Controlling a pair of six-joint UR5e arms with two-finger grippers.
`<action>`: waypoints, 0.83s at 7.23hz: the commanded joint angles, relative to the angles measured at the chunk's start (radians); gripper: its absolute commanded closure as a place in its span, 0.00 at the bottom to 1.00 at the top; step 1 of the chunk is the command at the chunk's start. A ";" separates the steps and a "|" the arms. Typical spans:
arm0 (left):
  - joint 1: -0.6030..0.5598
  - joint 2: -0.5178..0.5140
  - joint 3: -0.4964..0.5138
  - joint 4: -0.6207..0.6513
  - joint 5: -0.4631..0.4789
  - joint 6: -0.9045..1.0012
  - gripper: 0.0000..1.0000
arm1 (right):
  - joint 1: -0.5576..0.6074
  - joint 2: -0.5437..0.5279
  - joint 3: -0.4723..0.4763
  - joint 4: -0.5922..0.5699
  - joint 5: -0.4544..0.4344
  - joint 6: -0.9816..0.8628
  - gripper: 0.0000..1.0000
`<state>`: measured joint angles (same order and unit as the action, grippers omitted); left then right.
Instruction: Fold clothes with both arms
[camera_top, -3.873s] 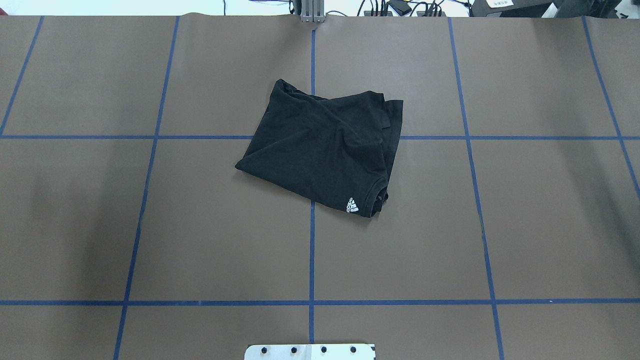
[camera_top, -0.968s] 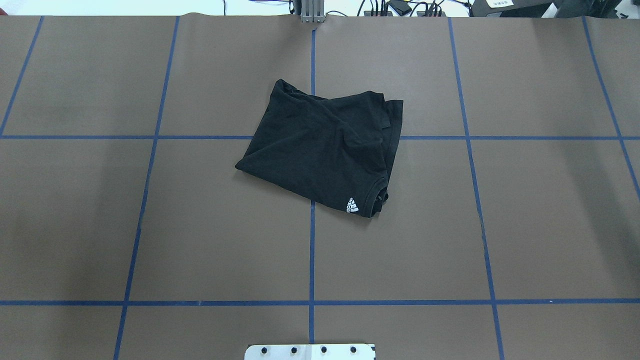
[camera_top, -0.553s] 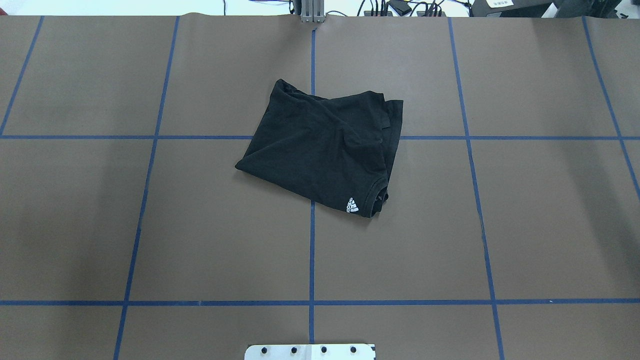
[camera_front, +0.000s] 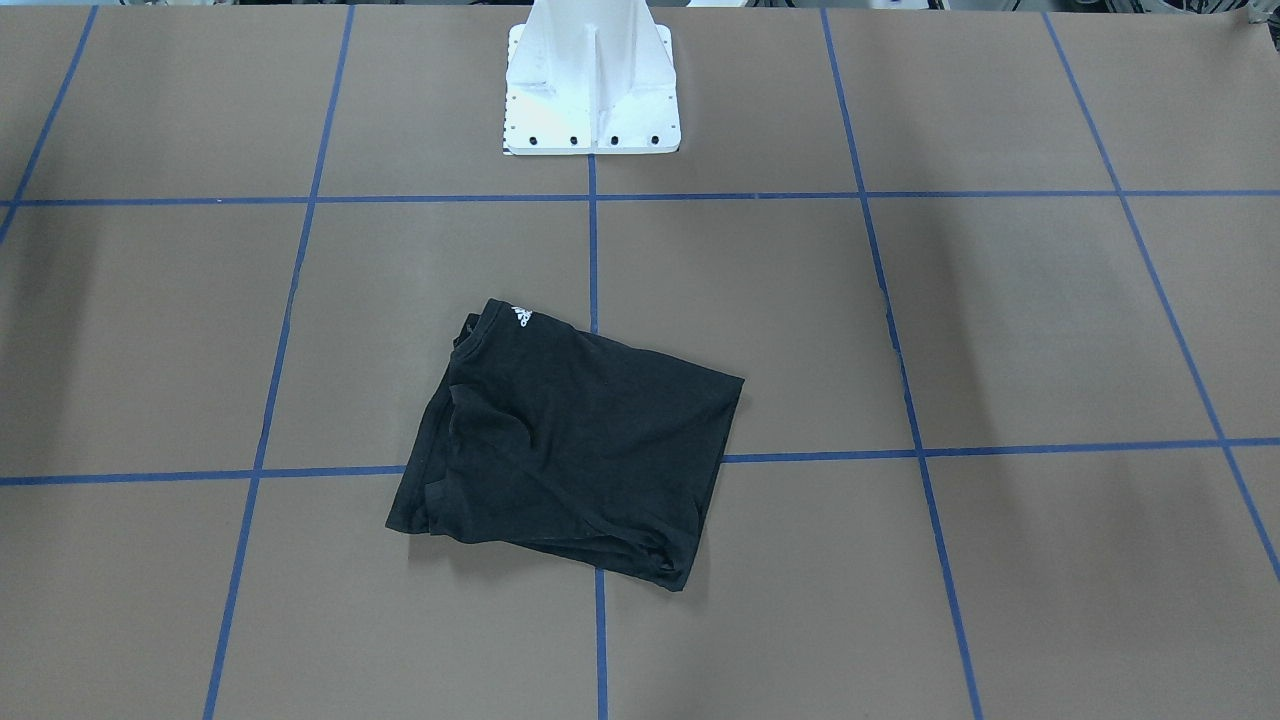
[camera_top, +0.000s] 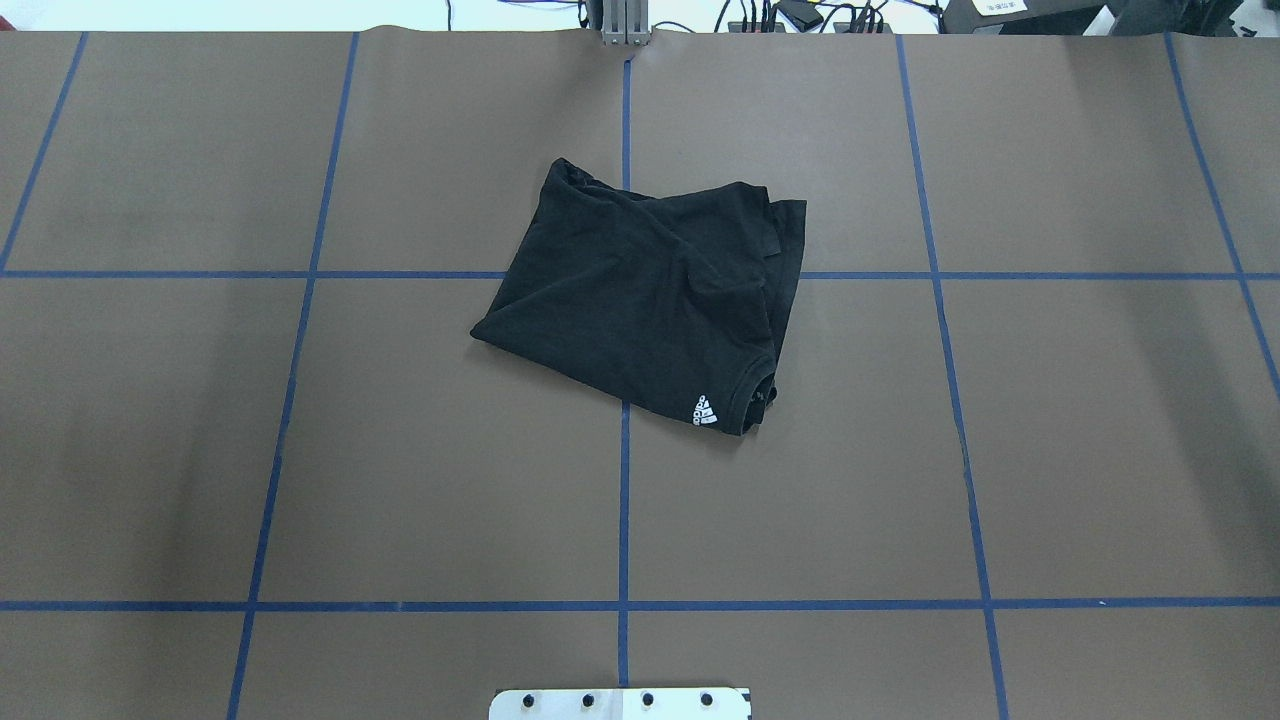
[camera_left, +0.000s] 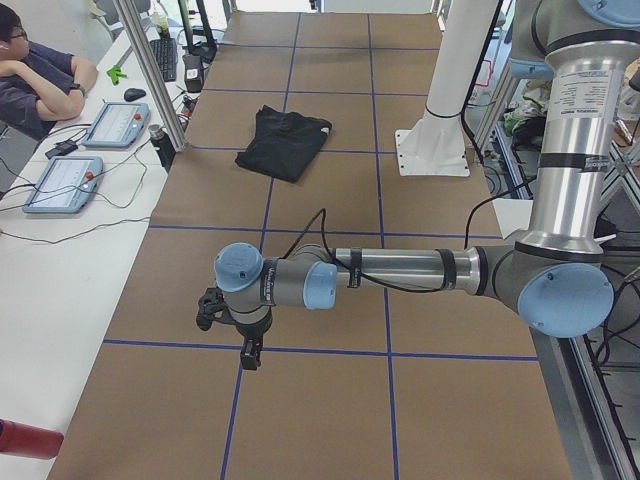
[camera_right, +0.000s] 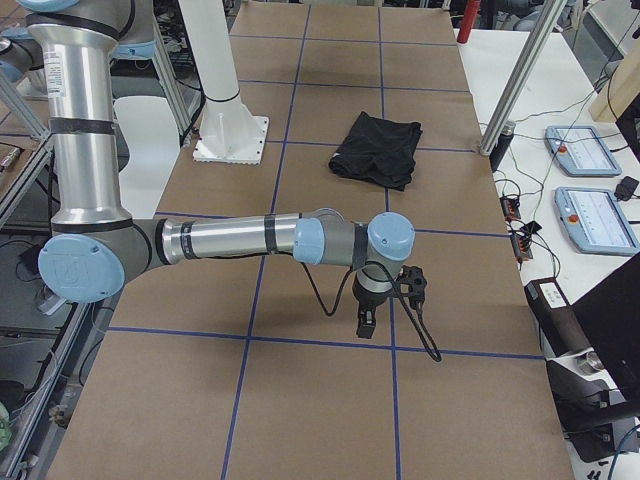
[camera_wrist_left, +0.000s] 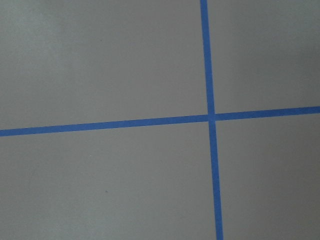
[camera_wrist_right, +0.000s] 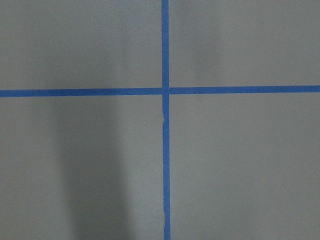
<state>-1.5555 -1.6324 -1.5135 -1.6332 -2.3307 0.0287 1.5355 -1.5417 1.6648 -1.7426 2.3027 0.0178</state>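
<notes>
The black T-shirt (camera_top: 640, 300) lies folded into a rough rectangle near the table's middle, its white collar logo (camera_top: 705, 411) at the near right corner. It also shows in the front view (camera_front: 570, 450) and small in both side views (camera_left: 282, 140) (camera_right: 378, 148). The chest graphic is hidden. My left gripper (camera_left: 245, 355) hangs over bare table far from the shirt, seen only in the left side view. My right gripper (camera_right: 365, 325) does the same at the other end. Both are open. Both wrist views show only brown table and blue tape.
The white base pedestal (camera_front: 590, 80) stands at the robot's side of the table. Blue tape lines (camera_top: 623, 500) grid the brown surface. A seated operator (camera_left: 30, 75) and control tablets (camera_left: 62, 185) are on a side bench. The same tablets (camera_right: 590, 215) show again in the right side view.
</notes>
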 joint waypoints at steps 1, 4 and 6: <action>0.000 -0.001 -0.046 0.004 -0.024 -0.004 0.00 | 0.000 0.005 0.000 0.000 -0.002 0.001 0.00; 0.000 0.000 -0.050 0.006 -0.016 -0.006 0.00 | 0.000 -0.003 -0.002 0.000 -0.002 -0.001 0.00; 0.000 0.000 -0.048 0.006 -0.012 -0.006 0.00 | 0.000 -0.005 -0.005 0.000 0.000 -0.001 0.00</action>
<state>-1.5555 -1.6323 -1.5617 -1.6276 -2.3459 0.0231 1.5355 -1.5451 1.6615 -1.7426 2.3012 0.0169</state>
